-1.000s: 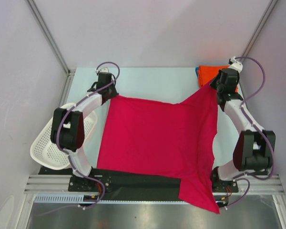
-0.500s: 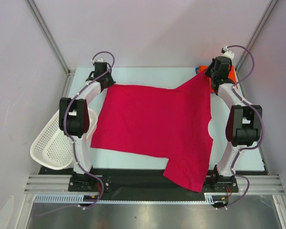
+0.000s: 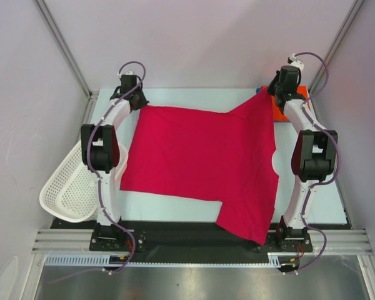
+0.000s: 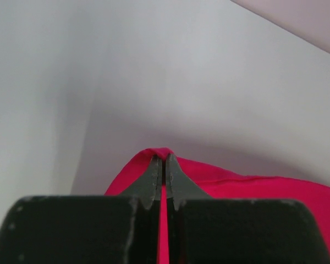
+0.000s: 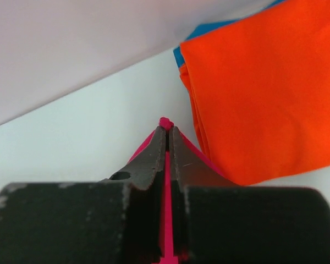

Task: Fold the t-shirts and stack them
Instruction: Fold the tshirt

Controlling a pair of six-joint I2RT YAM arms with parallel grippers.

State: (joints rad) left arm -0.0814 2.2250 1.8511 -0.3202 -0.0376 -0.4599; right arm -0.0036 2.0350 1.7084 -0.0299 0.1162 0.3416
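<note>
The crimson t-shirt (image 3: 200, 159) lies spread across the table, one sleeve hanging over the near edge at the right. My left gripper (image 3: 137, 103) is shut on its far left corner, and the red cloth (image 4: 220, 181) bunches between the pinched fingertips (image 4: 154, 170). My right gripper (image 3: 270, 94) is shut on the far right corner, lifted a little; a red tip (image 5: 165, 122) pokes past the closed fingers (image 5: 154, 157). A folded orange t-shirt (image 5: 264, 88) lies just right of that gripper, on a blue t-shirt (image 5: 209, 30) whose edge shows beneath it. Both sit at the far right corner (image 3: 281, 109).
A white perforated basket (image 3: 72, 187) leans off the table's left edge beside the left arm. Enclosure walls and frame posts (image 3: 62, 44) close in at the back and sides. The black rail (image 3: 175, 234) with both arm bases runs along the near edge.
Both arms have stretched toward the back of the table, dragging the crimson t-shirt with them. Less of the hanging sleeve now lies over the near edge.
</note>
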